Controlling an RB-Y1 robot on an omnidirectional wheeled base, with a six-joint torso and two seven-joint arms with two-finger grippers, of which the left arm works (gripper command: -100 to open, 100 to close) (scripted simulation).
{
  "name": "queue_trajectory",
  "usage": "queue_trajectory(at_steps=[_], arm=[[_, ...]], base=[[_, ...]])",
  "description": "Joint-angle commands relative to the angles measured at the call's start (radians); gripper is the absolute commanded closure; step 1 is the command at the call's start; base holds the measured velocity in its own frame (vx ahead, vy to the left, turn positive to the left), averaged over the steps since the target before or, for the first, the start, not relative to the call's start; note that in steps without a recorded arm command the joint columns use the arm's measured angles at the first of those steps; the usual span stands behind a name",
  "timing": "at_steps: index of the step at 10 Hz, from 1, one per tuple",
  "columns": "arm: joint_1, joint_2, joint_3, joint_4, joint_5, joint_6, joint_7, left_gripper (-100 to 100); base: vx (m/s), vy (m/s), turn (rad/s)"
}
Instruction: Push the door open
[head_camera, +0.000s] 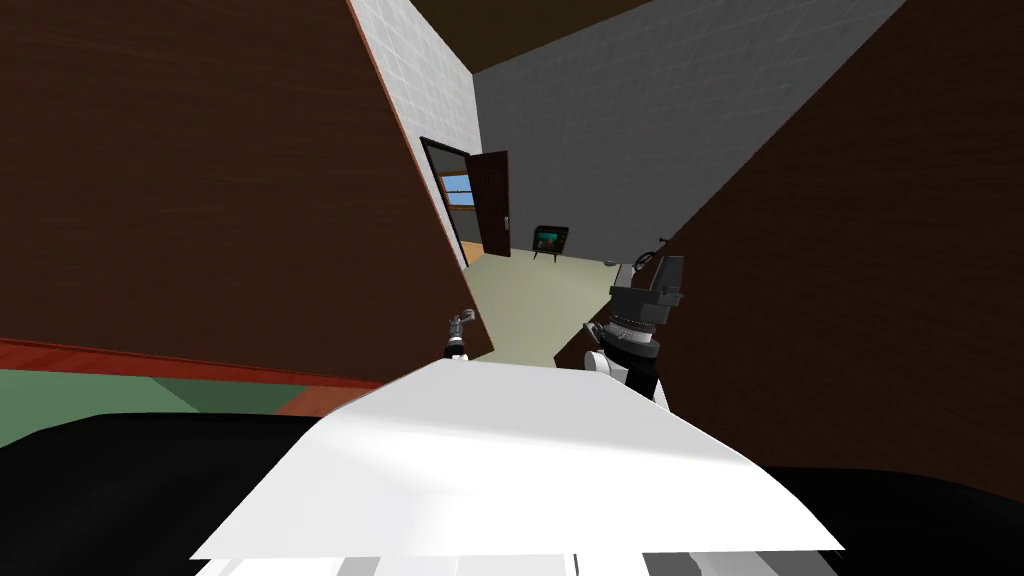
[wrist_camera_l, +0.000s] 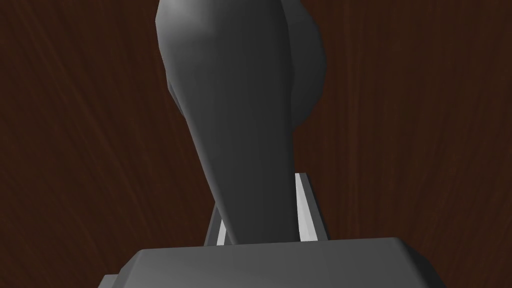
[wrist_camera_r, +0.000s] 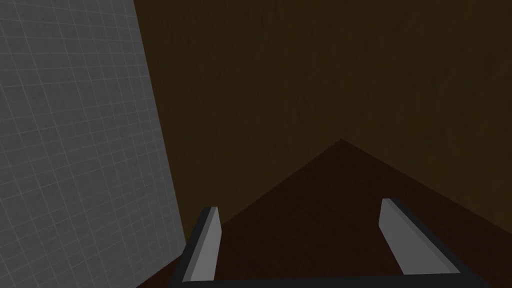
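Observation:
The dark brown wooden door (head_camera: 220, 190) fills the left of the head view, and its free edge runs down to my left gripper (head_camera: 462, 322). In the left wrist view a dark grey door handle (wrist_camera_l: 240, 100) stands out from the door (wrist_camera_l: 75, 150). My left gripper (wrist_camera_l: 257, 195) is shut on the handle's stem, with its fingers (wrist_camera_l: 304, 210) pressing the sides. Right of the gap, my right gripper (head_camera: 668, 268) points upward. Its fingers (wrist_camera_r: 205, 245) are open with nothing between them (wrist_camera_r: 300, 206).
A dark brown panel (head_camera: 850, 280) rises close on the right. Between it and the door a gap shows a pale green floor (head_camera: 530, 300), a grey tiled wall (head_camera: 640, 110), a second open door (head_camera: 492, 205) and a small dark TV (head_camera: 550, 240).

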Motion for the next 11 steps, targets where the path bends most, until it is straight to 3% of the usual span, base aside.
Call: queue_trajectory(at_steps=[1, 6, 11], arm=[[0.005, 0.014, 0.033, -0.005, 0.015, -0.006, -0.010, 100], [0.004, 0.009, 0.069, -0.007, 0.033, -0.007, -0.027, 100], [0.001, -0.022, 0.124, -0.011, 0.062, -0.009, -0.052, 100]], base=[[0.145, 0.011, 0.060], [0.133, -0.004, 0.041], [0.192, -0.021, 0.065]])
